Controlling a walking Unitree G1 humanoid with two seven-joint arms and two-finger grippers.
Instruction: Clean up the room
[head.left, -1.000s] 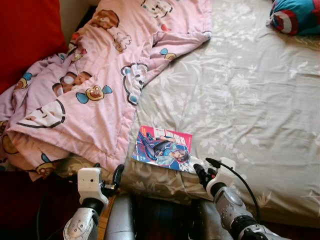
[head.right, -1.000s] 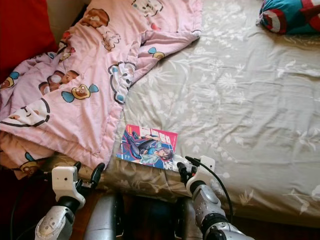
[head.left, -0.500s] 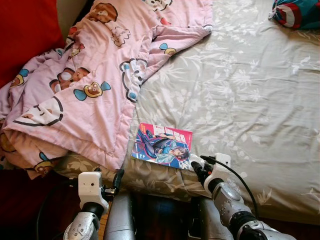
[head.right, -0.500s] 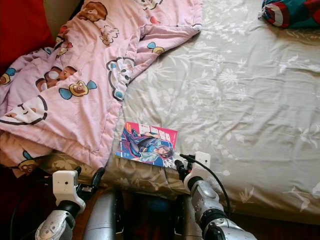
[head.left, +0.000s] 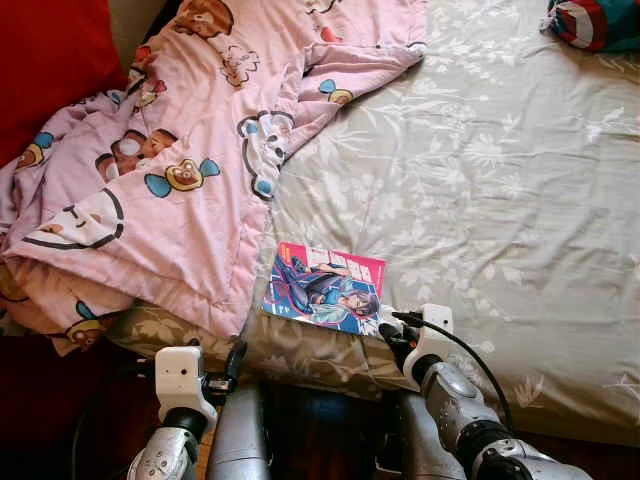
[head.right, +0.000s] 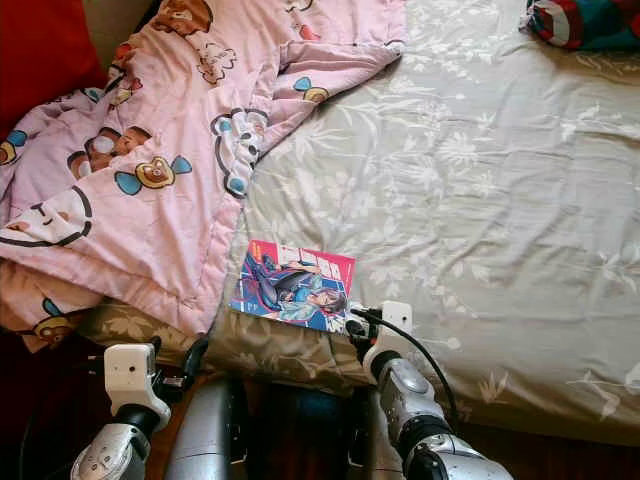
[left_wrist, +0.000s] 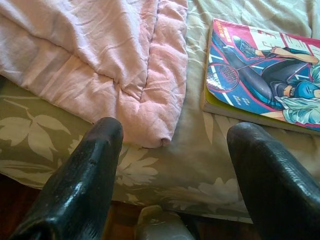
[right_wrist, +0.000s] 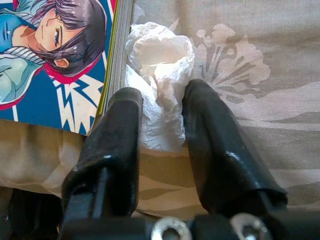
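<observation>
White crumpled tissue sits pinched between the right gripper fingers, beside the comic book; next, lift it clear; left gripper hangs wide.

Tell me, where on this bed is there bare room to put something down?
The wide stretch of grey-green floral sheet between the pink cartoon-print quilt, the blue and red cushion and the bed's near edge lies bare. It is crowded at the near edge, where the right gripper closes around a crumpled white tissue beside the colourful comic book.
</observation>
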